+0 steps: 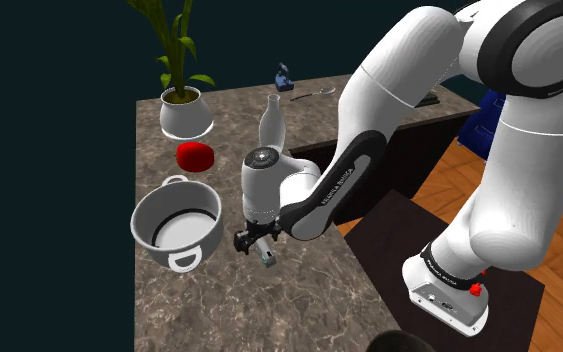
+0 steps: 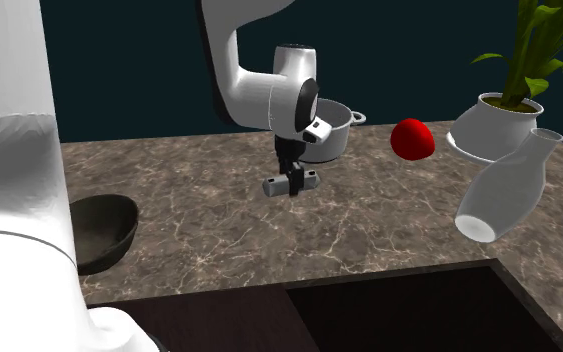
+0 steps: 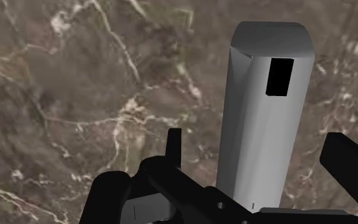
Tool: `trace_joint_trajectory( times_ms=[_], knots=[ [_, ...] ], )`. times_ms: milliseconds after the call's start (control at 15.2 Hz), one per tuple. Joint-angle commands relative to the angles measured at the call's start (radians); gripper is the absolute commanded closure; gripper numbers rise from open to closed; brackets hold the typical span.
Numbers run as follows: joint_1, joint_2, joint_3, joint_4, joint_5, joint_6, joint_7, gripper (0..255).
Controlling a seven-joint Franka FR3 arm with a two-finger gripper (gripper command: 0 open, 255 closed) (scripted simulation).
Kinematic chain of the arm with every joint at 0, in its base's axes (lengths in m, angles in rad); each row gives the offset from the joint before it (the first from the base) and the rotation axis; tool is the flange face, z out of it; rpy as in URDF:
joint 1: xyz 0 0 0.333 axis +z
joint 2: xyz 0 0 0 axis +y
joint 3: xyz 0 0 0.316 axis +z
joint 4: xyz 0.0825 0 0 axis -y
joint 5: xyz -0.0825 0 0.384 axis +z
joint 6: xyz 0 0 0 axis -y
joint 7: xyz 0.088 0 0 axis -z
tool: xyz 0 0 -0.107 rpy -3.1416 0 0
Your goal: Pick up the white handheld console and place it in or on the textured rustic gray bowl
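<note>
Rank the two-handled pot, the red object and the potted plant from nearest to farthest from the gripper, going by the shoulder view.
From the gripper:
1. The two-handled pot, just to the gripper's left in that view.
2. The red object, beyond the pot, farther up the counter.
3. The potted plant, behind the red object, near the far left corner.

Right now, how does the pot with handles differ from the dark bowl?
The pot is light grey; the bowl is nearly black. The pot has steep walls and side handles; the bowl is rounded, without handles. Both stand open side up on the counter.
</note>
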Motion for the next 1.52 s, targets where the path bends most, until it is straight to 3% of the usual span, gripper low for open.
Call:
trace_joint_trajectory(
  times_ms=[0,396,462,1056,1452],
  knots=[
    [0.006,0.010,-0.008,0.000,-0.011,0.010,0.007,0],
    [0.006,0.010,-0.008,0.000,-0.011,0.010,0.007,0],
    [0.006,0.010,-0.008,0.000,-0.011,0.010,0.007,255],
    [0.006,0.010,-0.008,0.000,-0.011,0.010,0.007,255],
    [-0.038,-0.075,0.051,-0.010,0.073,-0.057,-0.051,255]
  ],
)
